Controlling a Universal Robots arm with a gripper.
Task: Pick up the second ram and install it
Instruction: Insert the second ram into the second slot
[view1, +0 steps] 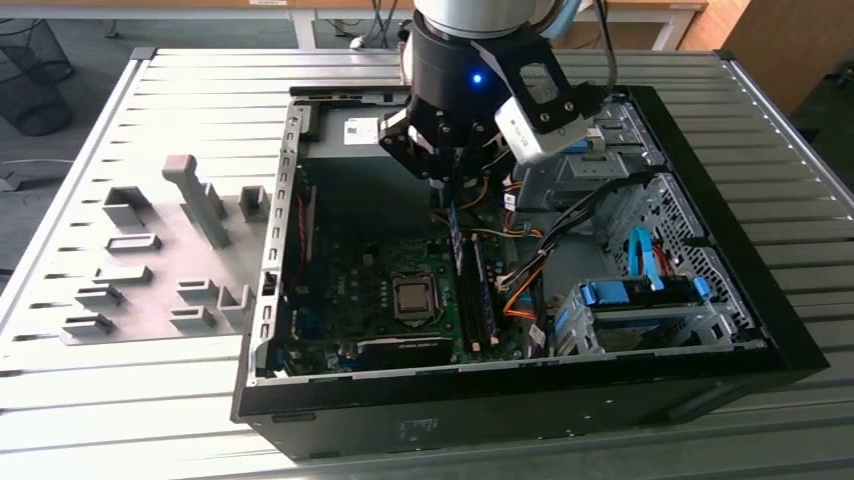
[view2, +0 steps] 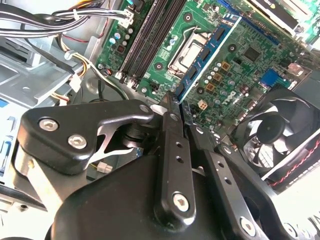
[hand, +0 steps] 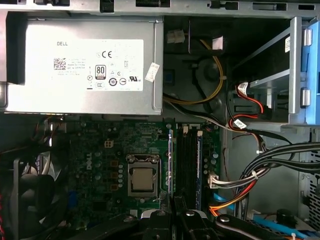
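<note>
Exterior view: the arm hung over an open computer case (view1: 747, 330) that lay on a slatted metal surface (view1: 120, 400), with grey holder blocks (view1: 147, 270) standing apart at that view's left. The hand (view1: 447, 178) hovered above the motherboard (view1: 360, 300), over the far end of the memory slots. Its fingers (view2: 170, 120) were drawn narrow and pinched the second ram (view2: 205, 62) by one end, as the second wrist view showed: the blue-green stick ran away from the fingertips, edge-on to the board and slanting across the processor socket (view2: 192, 40), clear of the long black slots (view2: 150, 35) beside it. In the exterior view the stick appeared as a thin dark blade (view1: 455, 225) below the hand, its lower edge close above the slots; whether it already touched one could not be told. The first wrist view looked along the board, past the socket (hand: 143, 180) to the power supply (hand: 85, 67), and one blue stick (hand: 199, 165) stood seated along the slot bank.

Handling, as a judgement: the stick was likely light, stiff and thin, with exposed chips and a contact edge that tolerate little bending or scraping. A grip on the short ends or the upper long edge, kept square to the slot, would suit it best.
</note>
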